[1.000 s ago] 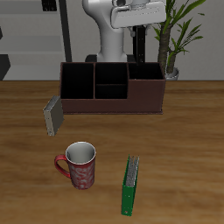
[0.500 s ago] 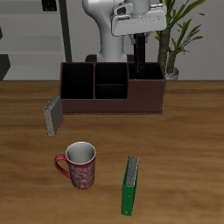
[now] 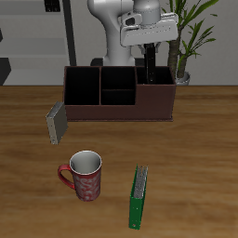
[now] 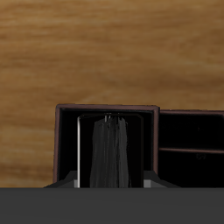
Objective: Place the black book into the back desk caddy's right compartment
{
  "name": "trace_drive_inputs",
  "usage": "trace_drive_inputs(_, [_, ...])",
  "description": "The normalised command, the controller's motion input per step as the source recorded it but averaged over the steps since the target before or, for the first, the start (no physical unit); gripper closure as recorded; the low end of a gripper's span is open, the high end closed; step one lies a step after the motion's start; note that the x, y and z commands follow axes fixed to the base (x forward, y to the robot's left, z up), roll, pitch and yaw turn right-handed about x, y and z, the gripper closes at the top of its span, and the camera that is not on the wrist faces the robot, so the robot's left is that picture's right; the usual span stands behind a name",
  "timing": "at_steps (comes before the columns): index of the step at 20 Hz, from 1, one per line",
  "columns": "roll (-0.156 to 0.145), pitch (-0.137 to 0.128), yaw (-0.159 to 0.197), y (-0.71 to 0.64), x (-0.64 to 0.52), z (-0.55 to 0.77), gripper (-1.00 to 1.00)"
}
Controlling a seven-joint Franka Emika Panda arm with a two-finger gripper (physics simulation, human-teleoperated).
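Book over its slot

Book, black [image 3: 150, 70], thin and stiff, likely light. Hangs straight up and down, high in the frame, pinched at its top edge by the gripper [image 3: 149, 48]. Fingers closed tight on it. Looks like the bottom end sits right at the mouth of the right compartment [image 3: 154, 93], at one end of the back desk caddy [image 3: 119, 110]. Hard to tell how deep it has gone in.

From the gripper's own camera: book [image 4: 109, 153] seen edge-on, straight below, between the brown walls of the compartment [image 4: 61, 140]. Open gap on both flat sides. Not touching either wall.

Smooth cover, so maybe a bit slippery. Best held near the top middle, just as now, so it does not swing or tip. Will not bend, so a bump on the rim would likely knock it crooked.

Plenty of room in this widest slot. Need to watch the wall between it and the next slot, and the plant [image 3: 186, 37] close behind. Mug [image 3: 84, 175], green book [image 3: 138, 197] and grey book [image 3: 57, 124] lower in the frame, well apart, not in the way.
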Motion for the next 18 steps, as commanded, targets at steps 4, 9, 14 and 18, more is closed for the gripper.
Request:
trace_drive_inputs(4, [0.006,0.029,0.02,0.02,-0.05,-0.26,1.0])
trace_drive_inputs(9, [-0.001,0.027,0.022,0.0,0.02,-0.22,1.0])
trace_drive_inputs(14, [0.004,0.032,0.014,0.02,-0.01,-0.18,1.0])
trace_drive_inputs(18, [0.028,0.071,0.012,0.05,-0.01,-0.17,-1.0])
